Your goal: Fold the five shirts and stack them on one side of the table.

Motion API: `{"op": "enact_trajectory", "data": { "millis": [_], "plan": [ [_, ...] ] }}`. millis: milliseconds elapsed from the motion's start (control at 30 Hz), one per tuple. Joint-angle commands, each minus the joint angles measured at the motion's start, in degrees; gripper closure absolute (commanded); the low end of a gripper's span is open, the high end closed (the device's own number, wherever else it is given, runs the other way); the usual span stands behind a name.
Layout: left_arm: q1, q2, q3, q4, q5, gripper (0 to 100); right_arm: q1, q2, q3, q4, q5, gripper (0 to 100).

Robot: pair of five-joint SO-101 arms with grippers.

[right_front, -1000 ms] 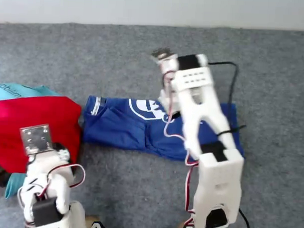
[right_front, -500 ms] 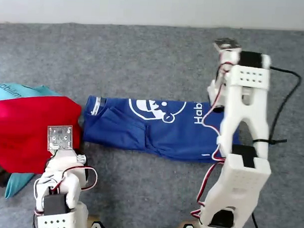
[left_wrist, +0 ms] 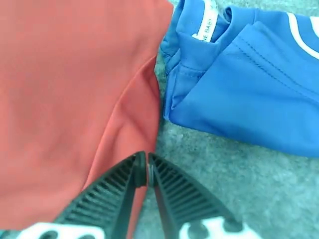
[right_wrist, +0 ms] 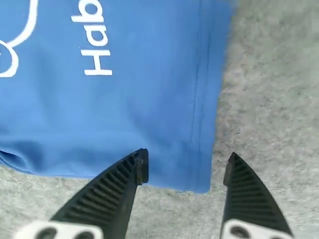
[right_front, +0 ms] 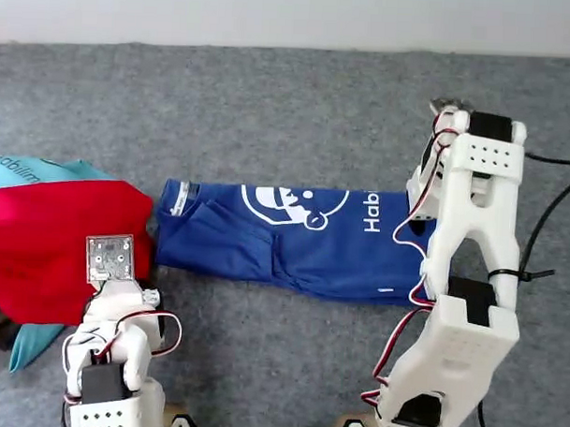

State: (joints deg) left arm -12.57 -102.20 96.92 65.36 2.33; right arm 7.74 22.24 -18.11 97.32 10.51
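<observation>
Shirt (right_front: 265, 241) blue with white print, folded lengthwise, flat

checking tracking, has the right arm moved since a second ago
Yes. The right gripper swung rightward, from over the white print on the blue shirt to the shirt's right end.

A: Where's your blue shirt (right_front: 284, 237)?
B: Mid-table (right_front: 270, 110), lying in a long strip, collar end just beside the red shirt (right_front: 50, 243).
A: Red one?
B: Left edge, on top of a teal shirt (right_front: 20, 171).
A: Your arms?
B: Right arm (right_front: 465, 276) stretched over the blue shirt's right end. Left arm (right_front: 112, 348) tucked near its base, wrist over the red shirt's corner.
</observation>
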Motion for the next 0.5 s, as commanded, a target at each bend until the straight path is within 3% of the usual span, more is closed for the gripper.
{"op": "enact_trajectory", "data": {
  "millis": [0, 233, 467],
  "plan": [
    [-0.3, -0.2, -0.4, -0.7, 0.4, 99, 1.0, -4.9, 5.5, -4.4, -0.4, 74.3],
    [-0.3, -0.2, -0.4, -0.7, 0.4, 99, 1.4, -14.0, 25.8, -23.3, 1.4, 74.3],
    [-0.3, -0.2, -0.4, -0.7, 0.4, 99, 2.1, -16.7, 33.1, -28.3, 1.3, 74.3]
  ]
}}
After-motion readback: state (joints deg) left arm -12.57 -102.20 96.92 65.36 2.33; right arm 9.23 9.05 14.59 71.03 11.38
